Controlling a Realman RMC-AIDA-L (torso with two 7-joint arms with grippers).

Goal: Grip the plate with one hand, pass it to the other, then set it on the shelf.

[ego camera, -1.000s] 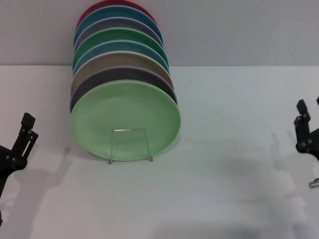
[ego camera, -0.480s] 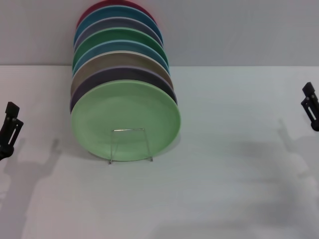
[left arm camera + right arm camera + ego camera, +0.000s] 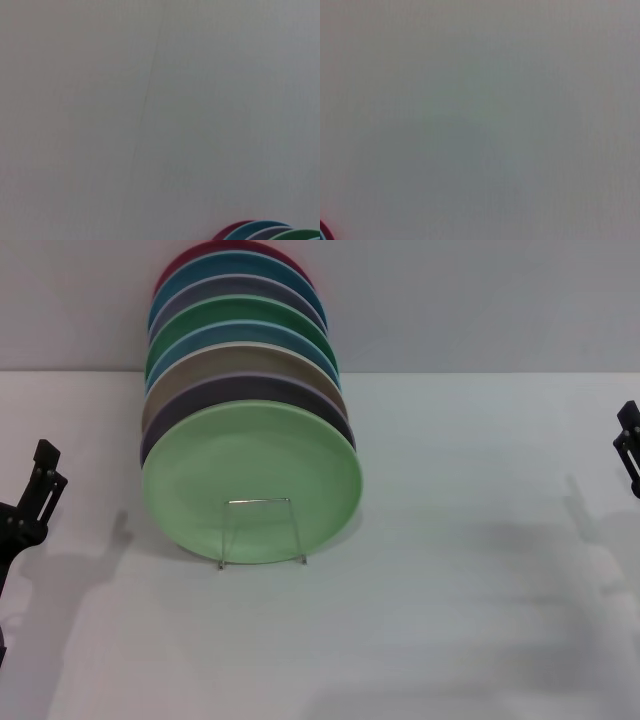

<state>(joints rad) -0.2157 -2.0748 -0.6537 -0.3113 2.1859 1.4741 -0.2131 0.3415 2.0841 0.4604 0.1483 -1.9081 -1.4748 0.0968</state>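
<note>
The plate (image 3: 252,483) stands frontmost on the shelf (image 3: 260,531), others behind.

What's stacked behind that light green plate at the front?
Behind the plate, on the shelf, stand more plates: only their upper rims show, dark purple, tan, blue, green, grey-lilac, teal and red. Their lower parts are hidden by plates in front.

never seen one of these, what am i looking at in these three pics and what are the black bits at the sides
The black bits are a two-armed robot's hands: left hand at one edge of the head view, right hand at the other. Neither holds anything. That big picture comes from a camera on the robot's head. The other two come from cameras on its wrists and show mostly bare white wall. On the table a wire shelf holds a row of upright coloured plates, with the mint plate in front.
</note>
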